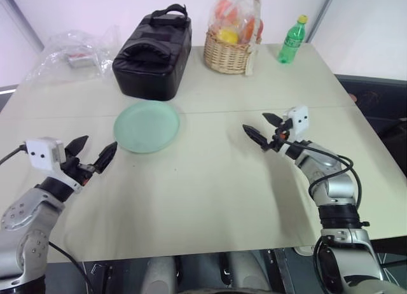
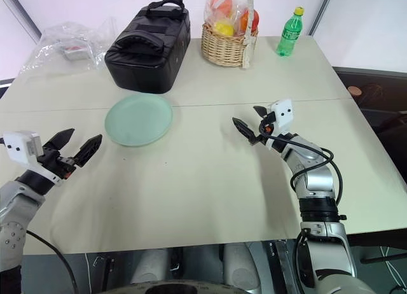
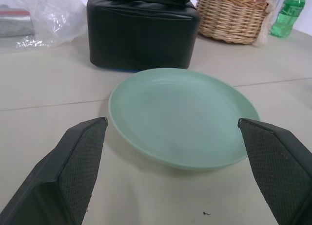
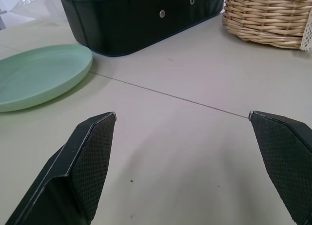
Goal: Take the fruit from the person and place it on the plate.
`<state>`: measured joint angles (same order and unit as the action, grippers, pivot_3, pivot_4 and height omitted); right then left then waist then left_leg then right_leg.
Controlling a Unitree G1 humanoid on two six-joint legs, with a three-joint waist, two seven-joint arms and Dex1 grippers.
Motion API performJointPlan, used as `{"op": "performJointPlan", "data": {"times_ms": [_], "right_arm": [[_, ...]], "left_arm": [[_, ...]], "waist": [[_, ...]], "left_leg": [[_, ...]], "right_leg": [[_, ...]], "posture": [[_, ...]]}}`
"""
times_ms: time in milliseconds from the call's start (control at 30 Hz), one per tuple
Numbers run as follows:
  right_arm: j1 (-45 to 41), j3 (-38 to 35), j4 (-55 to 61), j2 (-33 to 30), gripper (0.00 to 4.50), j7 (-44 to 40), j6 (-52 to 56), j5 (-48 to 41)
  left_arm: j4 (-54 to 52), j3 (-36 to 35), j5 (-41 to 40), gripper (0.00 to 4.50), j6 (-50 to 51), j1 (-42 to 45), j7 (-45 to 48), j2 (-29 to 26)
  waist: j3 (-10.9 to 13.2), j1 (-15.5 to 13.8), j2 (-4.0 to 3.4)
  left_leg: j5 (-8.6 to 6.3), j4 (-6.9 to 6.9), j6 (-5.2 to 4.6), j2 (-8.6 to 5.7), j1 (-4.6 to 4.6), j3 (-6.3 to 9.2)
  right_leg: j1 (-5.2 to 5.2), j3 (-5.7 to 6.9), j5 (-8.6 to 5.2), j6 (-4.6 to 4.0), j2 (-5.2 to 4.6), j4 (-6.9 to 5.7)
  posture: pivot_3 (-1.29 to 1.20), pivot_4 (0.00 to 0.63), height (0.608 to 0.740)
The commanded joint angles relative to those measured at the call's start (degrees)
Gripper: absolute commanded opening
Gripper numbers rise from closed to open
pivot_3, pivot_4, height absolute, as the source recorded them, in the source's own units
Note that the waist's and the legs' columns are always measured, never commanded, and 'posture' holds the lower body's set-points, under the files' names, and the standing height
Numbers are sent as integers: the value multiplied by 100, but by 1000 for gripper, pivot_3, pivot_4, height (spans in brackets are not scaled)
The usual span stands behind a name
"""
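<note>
Pale beige table (image 1: 210,186), seam across the middle. On it: mint-green plate (image 1: 147,126) near centre; black zip bag (image 1: 153,52) behind it; wicker basket (image 1: 227,53); green bottle (image 1: 292,41); crumpled clear plastic bag (image 1: 73,52) far left.

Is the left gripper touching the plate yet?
Apart. The left eye view shows bare table between the open left gripper and the plate.

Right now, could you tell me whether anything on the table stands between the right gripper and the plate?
Nothing visible does. The right gripper hangs open over bare table, with only tabletop between it and the plate. The black bag and the wicker basket sit farther back, off that line.
</note>
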<state>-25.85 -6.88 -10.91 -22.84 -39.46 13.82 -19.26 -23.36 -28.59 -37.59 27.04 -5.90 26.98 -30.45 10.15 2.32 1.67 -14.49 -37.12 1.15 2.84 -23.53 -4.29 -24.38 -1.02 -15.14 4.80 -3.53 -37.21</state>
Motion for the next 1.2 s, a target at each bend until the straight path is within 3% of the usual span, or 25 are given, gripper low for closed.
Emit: {"op": "performJointPlan", "data": {"times_ms": [33, 667, 733, 833, 933, 1067, 1200], "right_arm": [[-92, -20, 149, 29, 4450, 19, -146, -17], [-270, 44, 31, 31, 4450, -58, -233, -3], [-277, 29, 320, -53, 4450, -322, 133, -318], [-205, -74, 1276, -301, 4450, -905, 1484, -1524], [-296, -122, 1698, -530, 4450, -961, 2065, -1916], [-379, -140, 1739, -577, 4450, -793, 2102, -1857], [-358, -96, 1740, -544, 4450, -735, 2082, -1809]], "left_arm": [[-111, -80, 41, 4500, -102, 44, -28, -60], [-53, -108, 226, 4500, -266, 79, -81, -16], [-27, -112, 264, 4500, -307, 75, -98, -14], [-11, -109, 277, 4500, -340, 73, -115, -20], [-76, -109, 246, 4500, -341, 145, -145, -31], [-496, 12, 6, 4500, -126, 674, -402, -63], [-844, 570, -25, 4500, 134, 1653, -904, 89]], "waist": [[0, 0, 0], [0, 3, 0], [0, 1, 0], [1, -6, -1], [-1, -10, 1], [-2, -52, 4], [-2, -173, 5]], "left_leg": [[0, 0, 0, 0, 0, 0], [0, 0, 0, 0, 0, 0], [0, 0, 0, 0, 0, 0], [0, 0, 0, 1, 0, 0], [0, 0, 0, 4, 0, 3], [0, -5, 0, 2, 1, 5], [0, -15, 0, -4, -1, 6]], "right_leg": [[0, 0, 0, 0, 0, 0], [0, 0, 0, 0, 0, -1], [0, 0, 0, 0, 0, 0], [0, 0, 0, 0, -1, -1], [1, 1, 1, 1, -1, -2], [5, 2, 0, -1, -1, -1], [12, 1, 1, 1, -1, 0]], "posture": [[0, 150, 740], [0, 150, 740], [0, 150, 740], [0, 150, 740], [0, 150, 740], [0, 150, 740], [0, 150, 740]]}}
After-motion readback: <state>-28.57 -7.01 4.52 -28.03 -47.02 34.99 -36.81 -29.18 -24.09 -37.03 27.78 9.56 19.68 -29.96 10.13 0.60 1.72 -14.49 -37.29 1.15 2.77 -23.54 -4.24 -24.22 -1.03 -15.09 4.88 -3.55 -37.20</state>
